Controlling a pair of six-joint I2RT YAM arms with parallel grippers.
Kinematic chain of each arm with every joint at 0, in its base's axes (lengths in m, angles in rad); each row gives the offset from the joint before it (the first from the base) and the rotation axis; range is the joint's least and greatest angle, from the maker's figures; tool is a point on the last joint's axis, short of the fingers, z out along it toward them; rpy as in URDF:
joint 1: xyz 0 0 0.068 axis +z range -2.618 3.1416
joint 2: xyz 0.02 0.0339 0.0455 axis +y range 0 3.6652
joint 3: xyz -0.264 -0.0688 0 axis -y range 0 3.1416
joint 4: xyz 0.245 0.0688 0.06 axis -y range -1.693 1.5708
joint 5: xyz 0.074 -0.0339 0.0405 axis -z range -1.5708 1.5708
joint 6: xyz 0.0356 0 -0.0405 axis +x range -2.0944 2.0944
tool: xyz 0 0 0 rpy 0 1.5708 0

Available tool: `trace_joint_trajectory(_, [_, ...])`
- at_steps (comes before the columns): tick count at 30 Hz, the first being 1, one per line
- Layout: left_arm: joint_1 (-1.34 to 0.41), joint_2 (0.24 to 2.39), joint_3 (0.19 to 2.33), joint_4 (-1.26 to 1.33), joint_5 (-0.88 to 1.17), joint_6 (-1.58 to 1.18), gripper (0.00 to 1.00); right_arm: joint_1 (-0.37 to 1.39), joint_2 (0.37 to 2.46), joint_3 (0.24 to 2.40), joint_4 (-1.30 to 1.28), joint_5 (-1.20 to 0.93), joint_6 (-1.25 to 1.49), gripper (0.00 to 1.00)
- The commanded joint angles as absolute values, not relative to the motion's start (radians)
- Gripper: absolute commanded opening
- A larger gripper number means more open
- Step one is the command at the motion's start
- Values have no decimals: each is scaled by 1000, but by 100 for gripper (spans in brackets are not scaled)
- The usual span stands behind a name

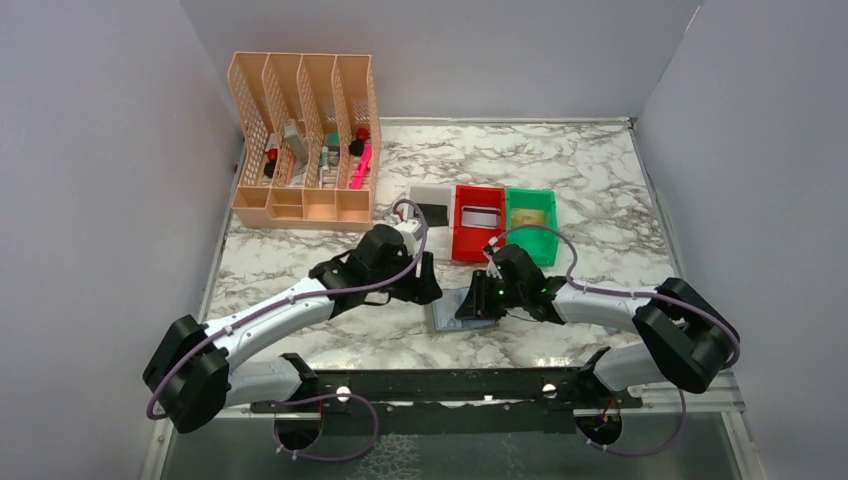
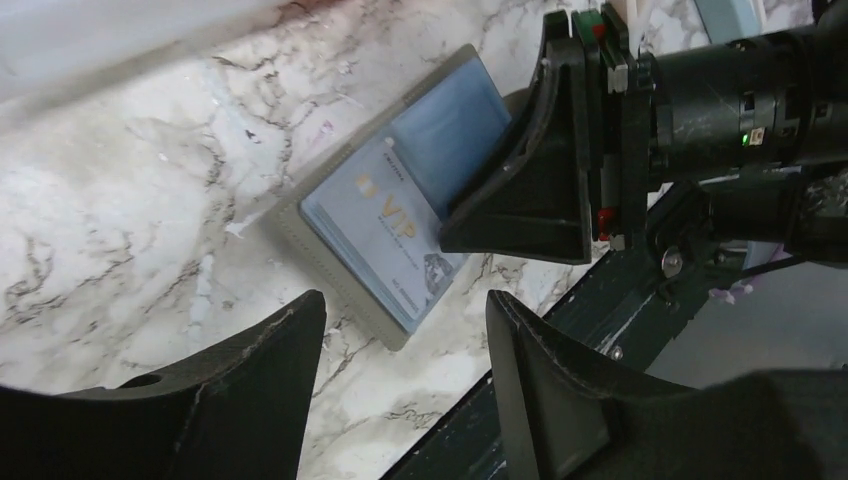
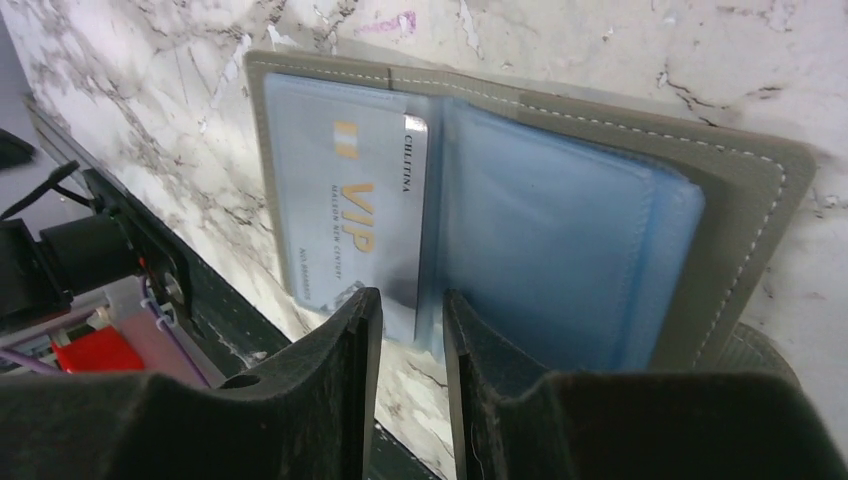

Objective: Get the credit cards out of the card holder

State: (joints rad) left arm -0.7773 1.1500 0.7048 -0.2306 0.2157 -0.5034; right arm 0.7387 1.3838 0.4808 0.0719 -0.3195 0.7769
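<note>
Right gripper (image 3: 412, 330) nearly closed at near edge of card holder (image 3: 560, 220), grasp unclear, credit card (image 3: 350, 220) corner hidden, left gripper (image 2: 405, 340) spread wide, off holder.

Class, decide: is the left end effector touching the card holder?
Apart. The left wrist view shows bare marble between each open finger of the left end effector and the card holder.

A marble-patterned table (image 1: 600, 200) carries a peach mesh organizer (image 1: 305, 130) at the far left, with markers (image 1: 358, 170) standing in its slots. To its right, a white bin (image 1: 432, 190), a red bin (image 1: 476, 251) and a green bin (image 1: 530, 192) stand side by side, touching.
</note>
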Motion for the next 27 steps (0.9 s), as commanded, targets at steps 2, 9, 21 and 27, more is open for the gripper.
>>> trace_joint_trajectory(2, [-839, 1214, 678, -134, 241, -592, 59, 743, 1401, 451, 152, -298, 848, 33])
trace_joint_trajectory(9, [-895, 1291, 676, -90, 209, -625, 48, 743, 1397, 419, 200, -287, 904, 30])
trace_joint_trajectory(21, [-922, 1432, 677, -84, 151, -643, 39, 743, 1360, 388, 193, -220, 982, 27])
trace_joint_trajectory(27, [-925, 1460, 669, -75, 138, -640, 30, 743, 1371, 395, 219, -239, 988, 27])
